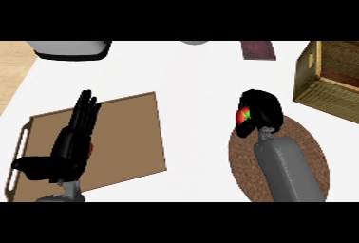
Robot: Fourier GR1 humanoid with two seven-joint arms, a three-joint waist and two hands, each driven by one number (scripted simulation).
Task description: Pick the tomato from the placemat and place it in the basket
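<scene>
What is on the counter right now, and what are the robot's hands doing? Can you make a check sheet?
Surface: white counter, wooden strip at far left.
Job's things: tomato inside the right hand, above the round brown placemat; wicker basket at upper right.
Clutter: brown tray at left; grey appliance and dark red item at the far edge.
Hands: right hand curled round the tomato; left hand open over the tray.
Cables: nothing seen.
Surroundings: nothing seen.
</scene>
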